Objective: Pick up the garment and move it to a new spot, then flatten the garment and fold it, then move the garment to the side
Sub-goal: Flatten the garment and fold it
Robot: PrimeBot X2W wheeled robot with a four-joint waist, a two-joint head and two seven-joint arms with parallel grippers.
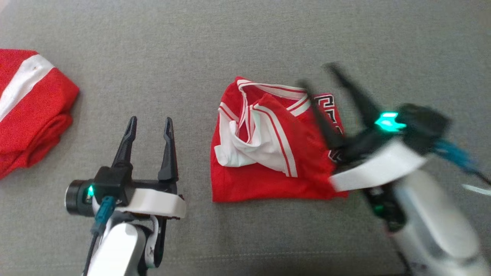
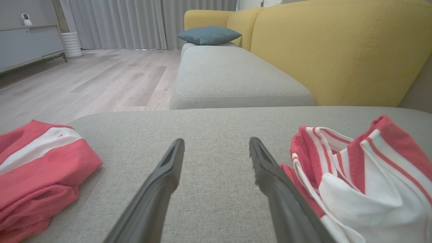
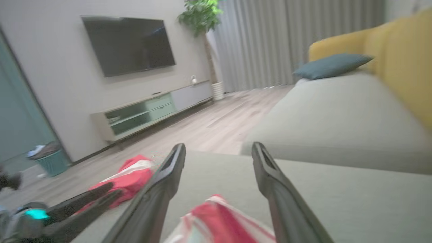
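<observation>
The garment [image 1: 268, 153], a red jersey with white striped trim, lies in a rough rectangle on the grey sofa cushion [image 1: 230, 46], right of centre in the head view, its white lining turned out in a loose bunch on top. The right gripper [image 1: 317, 76] sits blurred over the garment's right edge, its fingers spread apart with nothing pinched between them; in its wrist view the cloth lies below the fingers, and whether they touch it I cannot tell. The left gripper [image 1: 150, 119] hovers just beside the garment's left edge over bare cushion, jaws wide and empty. A second red garment [image 1: 30, 111] with a white band lies crumpled well apart at the far left. The fold looks slack to me: a one-sided grasp could let the layers slide open, a finger low over the right edge could snag and drag the cloth, and a sideways move could run it into the other garment. On the floor by the wall a teal basket [image 3: 50, 162] holds something pale, too blurred to name, and a white planter [image 3: 217, 90] holds a leafy plant [image 3: 200, 13].
</observation>
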